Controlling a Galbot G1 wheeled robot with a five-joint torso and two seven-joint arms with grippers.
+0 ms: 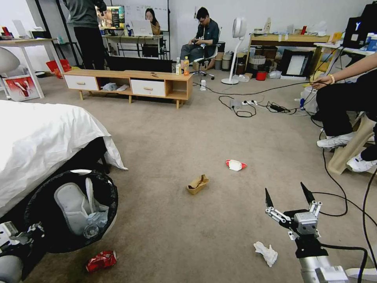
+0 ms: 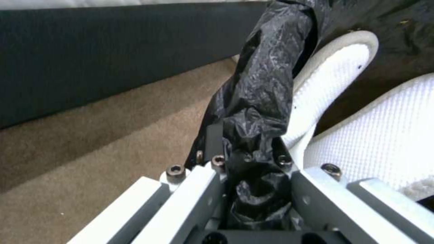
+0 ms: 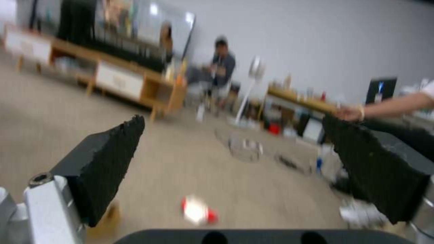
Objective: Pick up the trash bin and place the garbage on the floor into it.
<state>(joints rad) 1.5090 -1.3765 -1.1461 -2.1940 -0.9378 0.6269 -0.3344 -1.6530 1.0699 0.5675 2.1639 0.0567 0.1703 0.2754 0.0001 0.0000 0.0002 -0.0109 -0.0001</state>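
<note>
Left gripper [image 2: 253,189]: clenched on the bag-lined rim of the trash bin [image 1: 70,212]; black plastic bunched between the jaws in the left wrist view.
Trash bin: tipped, mouth toward the camera, near-left of the floor [image 1: 176,129], just beside the bed [image 1: 39,141]; grey flap [image 1: 72,208] and a clear bottle [image 1: 91,230] inside.
Right gripper [image 1: 290,196]: released, jaws spread wide, nothing between them; raised above the near-right floor, tips pointing up and away.
White tissue [image 1: 266,252]: on the floor just beside the right arm, nearest piece to it.
Crushed red can: on the floor just below the bin's mouth.
Tan cardboard [image 1: 197,184]: mid-floor, between bin and right gripper.
Red-and-white packet [image 1: 235,165]: farther out, mid-floor; blurred in the right wrist view [image 3: 196,211].
Step in hand: probably bin secured, right arm free for collecting; four pieces left lying.
Next move calls for: turning the open jaws down over one piece, likely the tissue, closing on soft crumpled paper against carpet, then carrying it across to the bin's mouth.
Risk: thin tissue may slip or tear; cable [image 1: 333,184] trails near the right arm.
</note>
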